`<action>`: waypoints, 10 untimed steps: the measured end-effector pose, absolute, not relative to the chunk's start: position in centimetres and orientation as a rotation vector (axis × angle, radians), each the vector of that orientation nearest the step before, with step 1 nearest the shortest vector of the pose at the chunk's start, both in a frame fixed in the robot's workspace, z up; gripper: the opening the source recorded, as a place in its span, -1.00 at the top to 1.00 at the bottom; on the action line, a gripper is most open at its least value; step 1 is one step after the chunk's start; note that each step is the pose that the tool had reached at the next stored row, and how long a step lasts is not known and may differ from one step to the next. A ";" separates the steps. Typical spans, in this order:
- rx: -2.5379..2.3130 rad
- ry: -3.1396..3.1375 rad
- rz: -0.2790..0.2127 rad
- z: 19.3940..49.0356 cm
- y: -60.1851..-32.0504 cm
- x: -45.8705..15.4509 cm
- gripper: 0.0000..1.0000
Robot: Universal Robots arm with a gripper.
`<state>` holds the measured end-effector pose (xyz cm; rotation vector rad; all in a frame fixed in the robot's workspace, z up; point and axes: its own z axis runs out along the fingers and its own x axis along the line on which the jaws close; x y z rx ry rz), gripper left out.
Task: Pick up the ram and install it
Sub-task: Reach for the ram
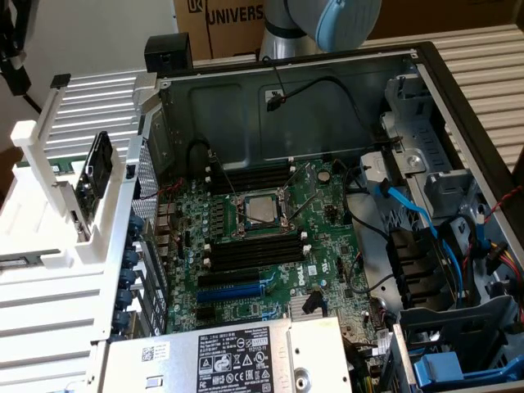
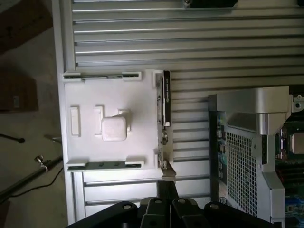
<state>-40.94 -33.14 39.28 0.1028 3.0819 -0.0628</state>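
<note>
The ram (image 1: 98, 164) is a thin green stick held low between white end clips in a white holder (image 1: 49, 221) at the exterior view's left, outside the computer case. The wrist view looks down on it: the ram (image 2: 166, 99) appears edge-on along one side of the white holder (image 2: 114, 95). My gripper (image 2: 166, 186) hangs above the holder, apart from the stick. Its dark fingers are shut together with nothing between them. The black memory slots (image 1: 250, 250) with white end clips lie on the green motherboard (image 1: 327, 196) beside the processor (image 1: 262, 211).
The open case (image 1: 426, 90) has tall metal walls, with blue and black cables (image 1: 409, 205) at the exterior view's right. A blue expansion slot (image 1: 233, 288) and a grey power supply (image 1: 237, 356) sit near the front. The robot arm (image 1: 327, 20) stands behind the case. Ribbed aluminium table (image 2: 190, 38) surrounds the holder.
</note>
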 end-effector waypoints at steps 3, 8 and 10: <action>0.103 3.073 -0.062 39.3 -33.1 -42.1 0.80; 0.103 3.057 -0.061 39.3 -33.2 -44.1 0.80; 0.103 3.052 -0.061 39.3 -33.3 -44.7 0.80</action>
